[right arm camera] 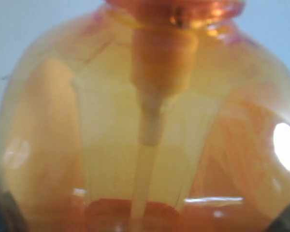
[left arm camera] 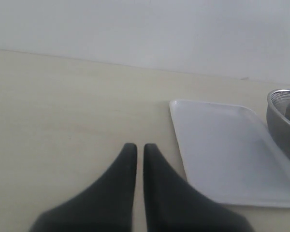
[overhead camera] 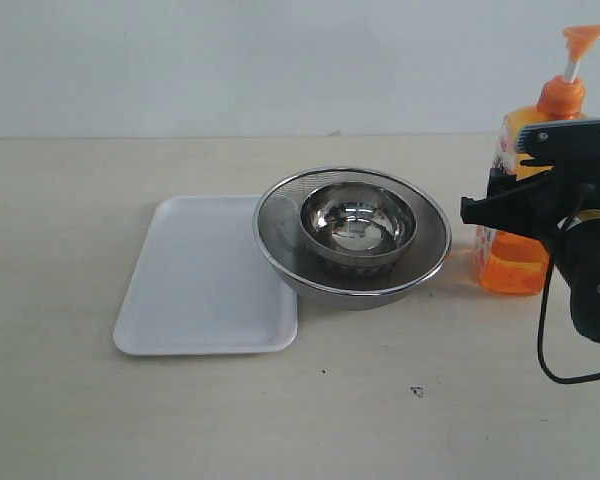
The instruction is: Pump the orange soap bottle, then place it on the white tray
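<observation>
Standing upright at the right end of the desk [overhead camera: 80, 420], the orange soap bottle [overhead camera: 510, 268] sits between the fingers of the right gripper [overhead camera: 520, 195], its amber body filling the right wrist view, though whether they squeeze it or merely flank it I cannot tell. The left gripper [left arm camera: 140, 150] hangs low over the desk, its two dark fingers pressed almost together on nothing, near the white tray [overhead camera: 195, 290]. That tray lies flat, well apart from the bottle, with a small steel bowl [overhead camera: 358, 225] nested in a wider mesh bowl [overhead camera: 280, 262] between them, the wider rim overlapping the tray's edge on the bottle's side.
</observation>
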Tool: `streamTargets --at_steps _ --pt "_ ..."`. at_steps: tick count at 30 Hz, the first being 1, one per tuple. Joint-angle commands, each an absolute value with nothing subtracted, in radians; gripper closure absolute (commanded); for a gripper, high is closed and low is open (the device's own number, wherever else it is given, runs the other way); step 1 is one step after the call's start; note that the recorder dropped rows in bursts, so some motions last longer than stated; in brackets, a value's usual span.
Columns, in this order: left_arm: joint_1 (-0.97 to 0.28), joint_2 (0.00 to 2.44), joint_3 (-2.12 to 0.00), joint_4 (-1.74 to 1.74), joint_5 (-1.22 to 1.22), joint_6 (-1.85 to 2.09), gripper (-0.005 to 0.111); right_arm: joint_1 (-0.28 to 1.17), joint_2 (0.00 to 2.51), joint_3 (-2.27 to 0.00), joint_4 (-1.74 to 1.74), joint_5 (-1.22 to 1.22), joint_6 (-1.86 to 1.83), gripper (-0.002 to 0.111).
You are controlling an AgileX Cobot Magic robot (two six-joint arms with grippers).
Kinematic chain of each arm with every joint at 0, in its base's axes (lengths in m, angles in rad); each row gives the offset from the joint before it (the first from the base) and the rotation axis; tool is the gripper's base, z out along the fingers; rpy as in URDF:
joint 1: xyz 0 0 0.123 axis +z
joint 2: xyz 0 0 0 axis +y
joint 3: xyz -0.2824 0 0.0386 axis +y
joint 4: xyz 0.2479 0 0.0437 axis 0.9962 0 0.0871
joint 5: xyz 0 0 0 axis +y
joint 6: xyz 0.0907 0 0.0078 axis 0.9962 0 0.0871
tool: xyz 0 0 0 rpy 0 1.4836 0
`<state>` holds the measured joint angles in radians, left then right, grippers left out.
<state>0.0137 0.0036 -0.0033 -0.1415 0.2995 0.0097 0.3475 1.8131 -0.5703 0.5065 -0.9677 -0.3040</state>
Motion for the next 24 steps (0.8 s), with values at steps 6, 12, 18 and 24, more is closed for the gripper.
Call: streamTargets --at_steps 6,12,18,24 --pt "0.018 0.000 0.000 -0.142 0.296 0.012 0.102 0.346 1.813 -0.574 0.509 -0.973 -0.314 0.107" --pt "0.018 0.000 0.000 -0.142 0.296 0.012 0.102 0.346 1.813 -0.574 0.506 -0.963 -0.377 0.107" --pt "0.018 0.000 0.000 -0.142 0.296 0.012 0.102 0.348 1.813 -0.574 0.465 -0.921 -0.594 0.107" --pt "0.018 0.000 0.000 -0.142 0.296 0.012 0.102 0.348 1.813 -0.574 0.461 -0.909 -0.596 0.107"
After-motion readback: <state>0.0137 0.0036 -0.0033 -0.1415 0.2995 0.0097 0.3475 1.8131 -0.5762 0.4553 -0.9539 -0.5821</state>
